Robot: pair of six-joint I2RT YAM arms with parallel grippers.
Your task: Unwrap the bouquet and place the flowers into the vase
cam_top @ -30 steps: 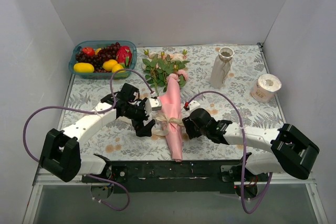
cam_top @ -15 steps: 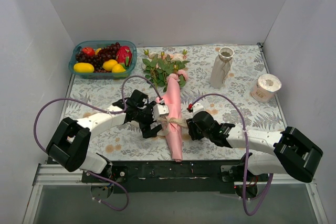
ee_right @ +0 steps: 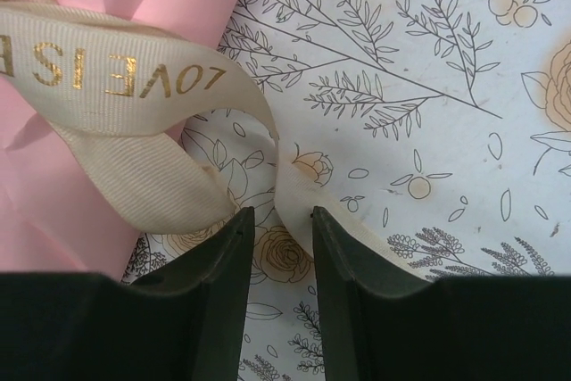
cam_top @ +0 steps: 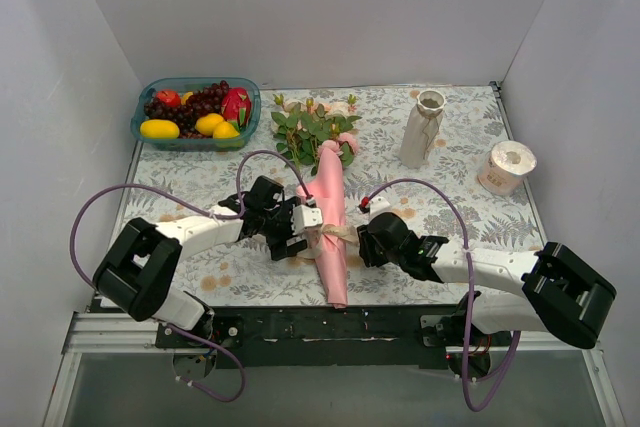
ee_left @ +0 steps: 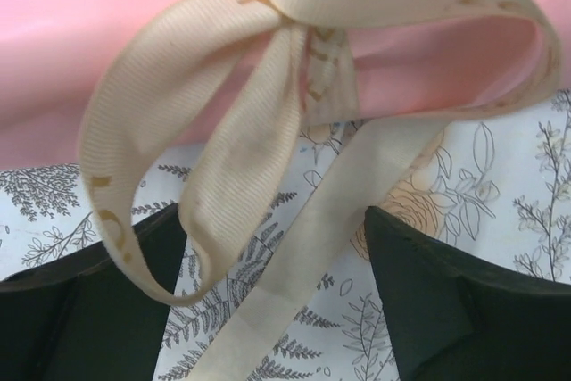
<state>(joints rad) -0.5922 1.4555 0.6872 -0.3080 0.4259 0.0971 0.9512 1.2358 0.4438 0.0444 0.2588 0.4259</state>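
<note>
Near the front edge of the table, between the two arms, the bouquet lay flat, its narrow end toward the bases and its flowers fanned out toward the back wall. Pink paper wrapped the stems, and a cream ribbon was tied in a bow around the middle of the wrap.

The left gripper sat low at the bow's left side, just beside the paper. Seen from its wrist, its fingers stood wide apart, with one bow loop and a loose tail hanging between them over the patterned table; neither finger pressed on the ribbon.

The right gripper sat on the other side of the wrap, pointing at the bow. Its fingers were drawn to a narrow gap, and a twisted ribbon tail ran through that gap at the tips. Table pattern showed between the fingers, so the tail was not clamped. Gold lettering ran along the ribbon next to the paper.

The vase stood upright at the back right, well apart from the bouquet. A white roll stood to its right near the wall, and a teal tray of fruit sat in the back left corner.
</note>
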